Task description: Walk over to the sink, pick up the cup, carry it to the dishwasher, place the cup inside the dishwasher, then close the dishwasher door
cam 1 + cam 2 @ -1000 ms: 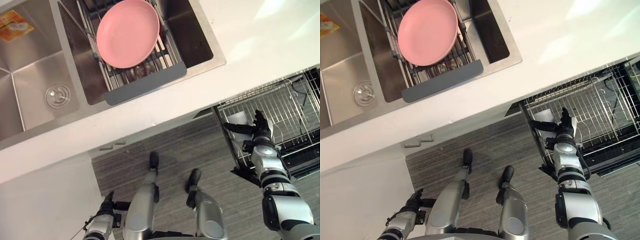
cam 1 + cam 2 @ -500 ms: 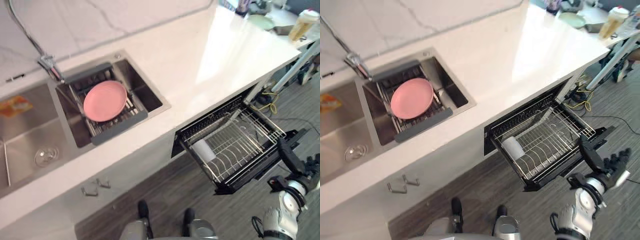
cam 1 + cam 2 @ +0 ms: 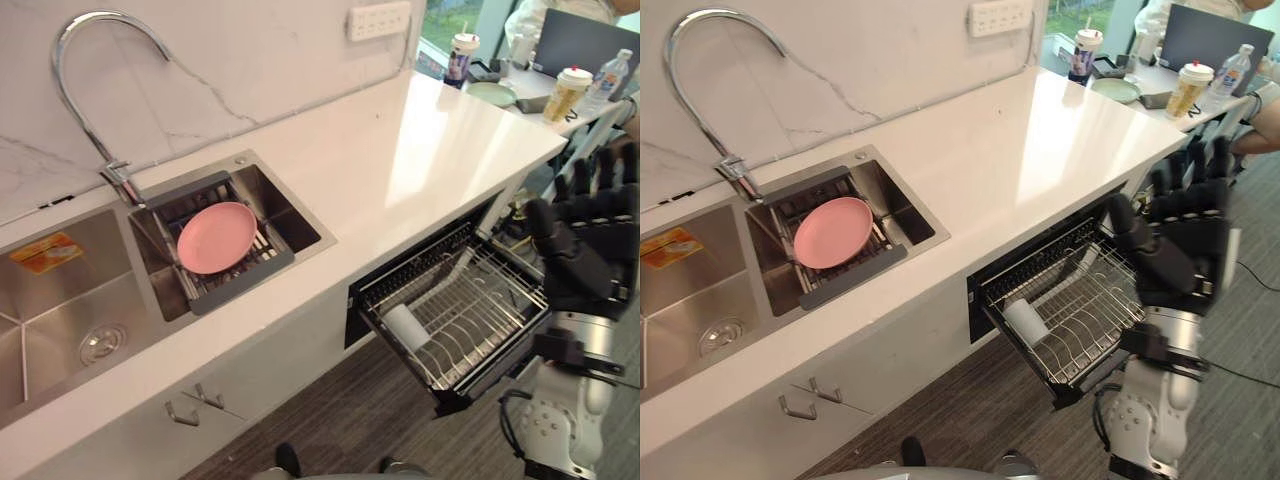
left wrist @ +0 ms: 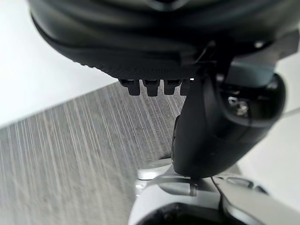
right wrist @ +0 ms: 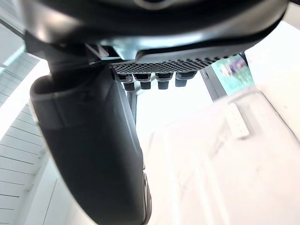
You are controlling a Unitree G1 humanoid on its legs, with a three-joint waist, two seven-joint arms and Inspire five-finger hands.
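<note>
A white cup (image 3: 408,327) lies on its side in the near left corner of the wire rack (image 3: 472,296), which is pulled out of the open dishwasher (image 3: 992,283) under the counter. My right hand (image 3: 1181,237) is raised in the air to the right of the rack, fingers straight and spread, holding nothing. Its own wrist view shows the thumb (image 5: 93,145) and short straight fingers (image 5: 151,80) against the wall. My left hand (image 4: 211,131) hangs low over the grey floor, fingers relaxed and empty.
The double sink (image 3: 60,300) holds a pink plate (image 3: 216,236) on a drain rack, with a curved faucet (image 3: 95,60) behind. The white counter (image 3: 420,140) runs right to drink cups (image 3: 566,92), a bowl and a person's arm (image 3: 1252,142).
The camera has swung up from the floor and sink edge to the whole counter. My right hand rose from low beside the rack to chest height, fingers spread.
</note>
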